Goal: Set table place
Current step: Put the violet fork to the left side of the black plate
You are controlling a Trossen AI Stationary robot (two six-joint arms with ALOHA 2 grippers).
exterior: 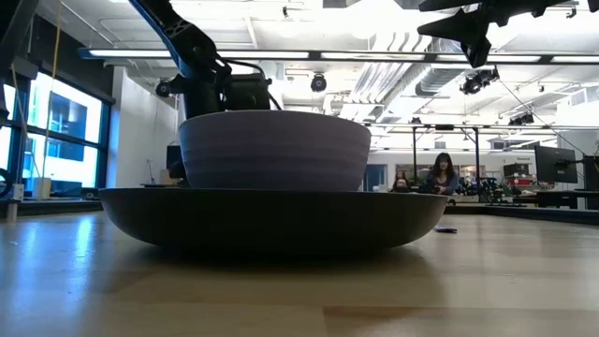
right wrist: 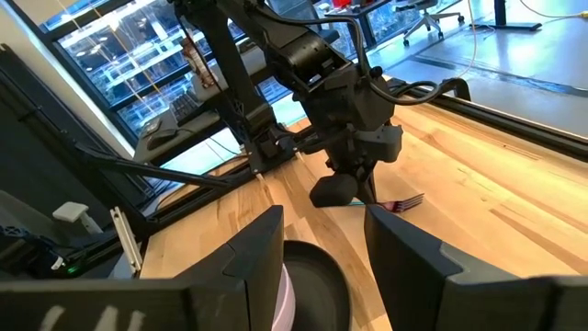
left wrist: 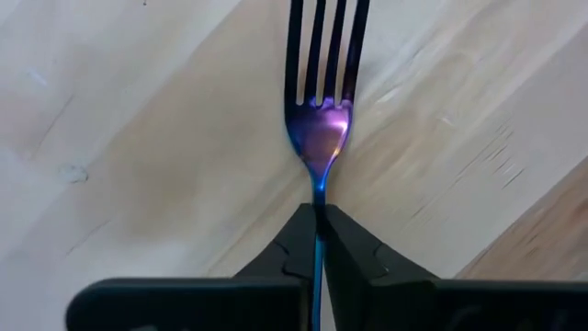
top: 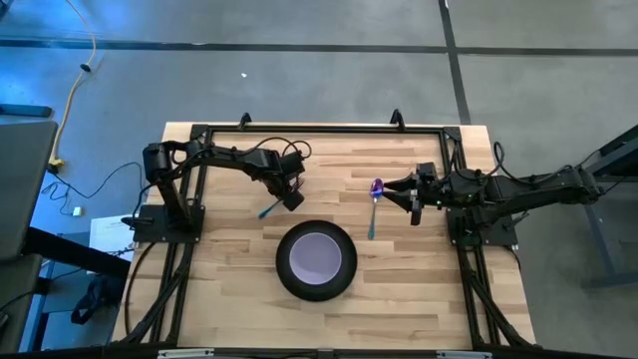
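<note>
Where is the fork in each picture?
High view: the fork lies left of the black plate, under the left gripper.
Low view: not visible; the plate blocks it.
Left wrist view: centre, tines upward, handle pinched.
Right wrist view: tines just beyond the plate.
Shared landmark: the black plate.

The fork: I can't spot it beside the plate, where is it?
High view: the fork lies up-left of the plate, pinched in the left end effector, across from the spoon.

no readable text, no labels, no brands, no numbers, no signs anywhere
</note>
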